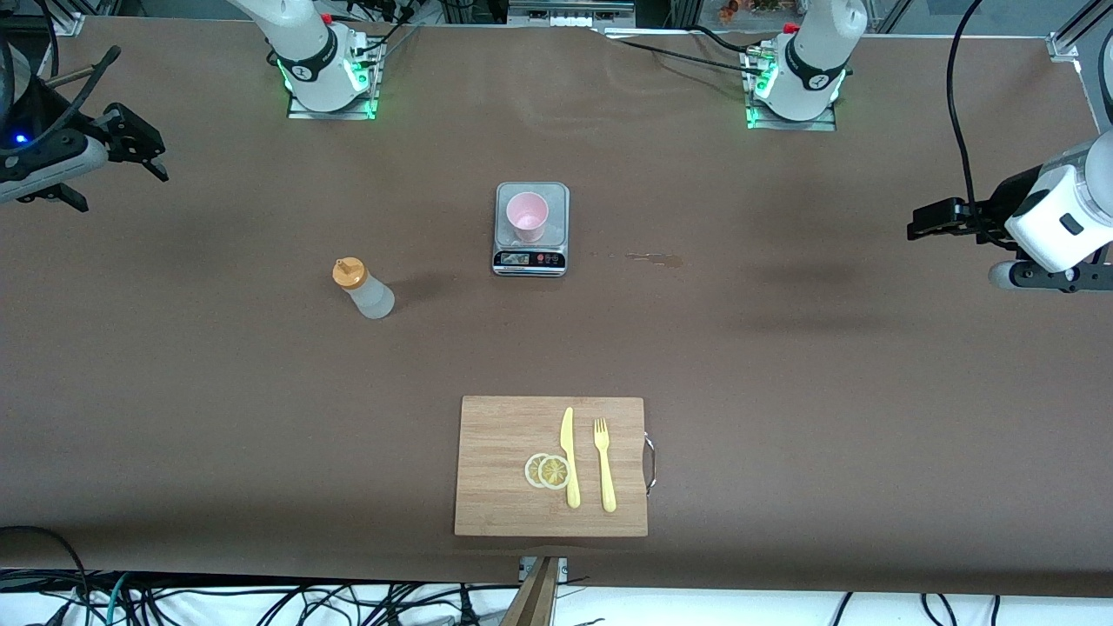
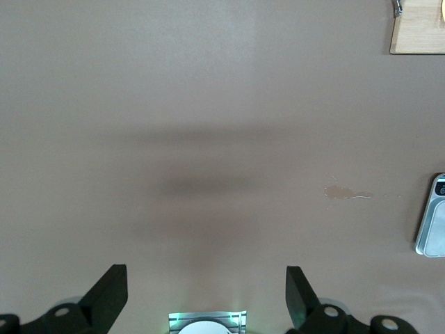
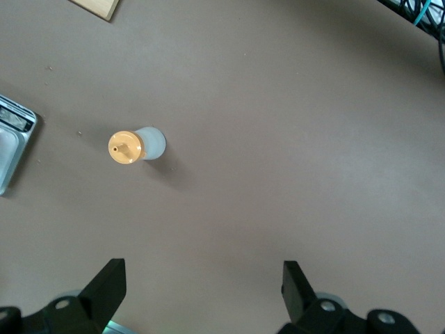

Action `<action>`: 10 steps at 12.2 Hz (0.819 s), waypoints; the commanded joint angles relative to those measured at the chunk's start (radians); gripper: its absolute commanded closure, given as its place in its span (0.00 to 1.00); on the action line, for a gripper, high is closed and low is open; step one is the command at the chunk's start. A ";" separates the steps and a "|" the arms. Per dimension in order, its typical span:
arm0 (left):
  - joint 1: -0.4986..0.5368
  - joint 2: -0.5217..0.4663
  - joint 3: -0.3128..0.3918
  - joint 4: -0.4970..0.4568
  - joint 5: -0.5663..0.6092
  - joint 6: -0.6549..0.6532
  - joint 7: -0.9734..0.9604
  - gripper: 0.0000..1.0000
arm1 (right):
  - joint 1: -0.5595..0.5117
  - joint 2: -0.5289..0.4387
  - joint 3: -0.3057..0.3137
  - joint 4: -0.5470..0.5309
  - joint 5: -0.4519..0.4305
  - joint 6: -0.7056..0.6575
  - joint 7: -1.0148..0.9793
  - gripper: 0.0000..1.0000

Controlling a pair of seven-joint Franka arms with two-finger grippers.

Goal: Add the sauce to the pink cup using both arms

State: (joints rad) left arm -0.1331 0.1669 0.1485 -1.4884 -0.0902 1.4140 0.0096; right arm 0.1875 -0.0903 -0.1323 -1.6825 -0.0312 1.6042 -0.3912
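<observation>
The pink cup [image 1: 527, 216] stands upright on a small silver scale [image 1: 531, 257] in the middle of the table. The sauce bottle [image 1: 364, 289], whitish with an orange cap, stands on the table toward the right arm's end, a little nearer the front camera than the scale; it also shows in the right wrist view [image 3: 135, 146]. My right gripper [image 1: 139, 143] is open and empty, up in the air over the right arm's end of the table [image 3: 201, 278]. My left gripper [image 1: 935, 219] is open and empty over the left arm's end of the table [image 2: 206, 282].
A wooden cutting board [image 1: 551, 465] with a yellow knife [image 1: 569, 457], a yellow fork [image 1: 604, 464] and lemon slices [image 1: 548, 471] lies near the front edge. A small spill stain [image 1: 648, 257] marks the table beside the scale. The scale's edge shows in the left wrist view [image 2: 434, 226].
</observation>
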 commanded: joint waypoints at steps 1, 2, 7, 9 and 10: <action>0.003 0.013 -0.001 0.030 0.007 -0.021 0.026 0.00 | 0.001 -0.034 -0.015 -0.022 0.062 -0.064 0.167 0.00; 0.003 0.013 -0.001 0.031 0.007 -0.021 0.026 0.00 | 0.001 -0.035 -0.016 -0.014 0.062 -0.085 0.211 0.00; 0.003 0.013 -0.001 0.031 0.006 -0.021 0.026 0.00 | -0.010 -0.023 -0.026 0.013 0.060 -0.119 0.241 0.00; 0.003 0.013 -0.001 0.031 0.007 -0.021 0.026 0.00 | -0.011 -0.025 -0.030 0.021 0.057 -0.124 0.281 0.00; 0.003 0.013 -0.001 0.031 0.007 -0.021 0.026 0.00 | -0.010 -0.025 -0.029 0.023 0.050 -0.136 0.284 0.00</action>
